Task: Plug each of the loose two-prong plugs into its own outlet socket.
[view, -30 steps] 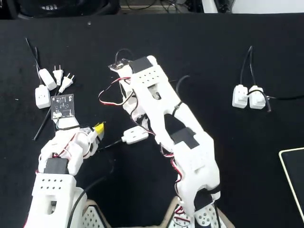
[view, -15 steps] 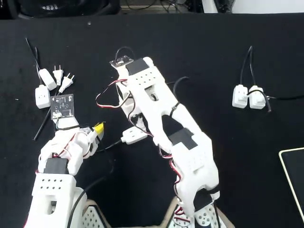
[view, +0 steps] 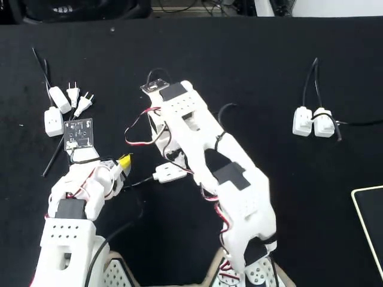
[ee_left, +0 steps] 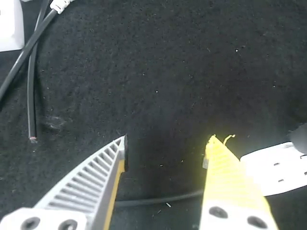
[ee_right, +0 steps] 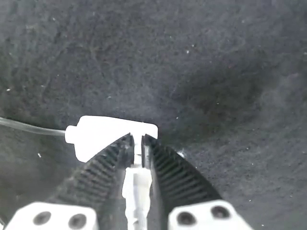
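Spanning the whole scene, the black table [view: 269, 66] carries everything else. My right arm [view: 200, 134] is the biggest thing on it, stretched from the near edge out to the middle. My left arm [view: 72, 209] lies shorter at the near left. A flat pale-rimmed slab [view: 366, 197] pokes in at the near right edge. Far right, a white socket block [view: 302, 121] and a white plug body [view: 324, 122] sit touching side by side, with dark cords leading away from them. Near the middle, just right of my left fingertips, lies the middle socket block [view: 169, 173], flat on the cloth with a thin cord [ee_left: 158, 197] running left from it under my left gripper [ee_left: 167, 141]. Those fingers stand wide apart, one grey and one yellow, with bare cloth between them. My right gripper [ee_right: 137, 140] comes down right at that middle block. Its fingers are drawn almost together and clamped on a narrow white piece [ee_right: 135, 184] whose far end meets the block's edge. At the far left another socket [view: 52, 122] rests beside a small white adapter [view: 58, 98]. Just right of those lie the farther loose plug [view: 73, 92] and the nearer loose plug [view: 84, 103], prongs pointing away from me, well apart from both my grippers.
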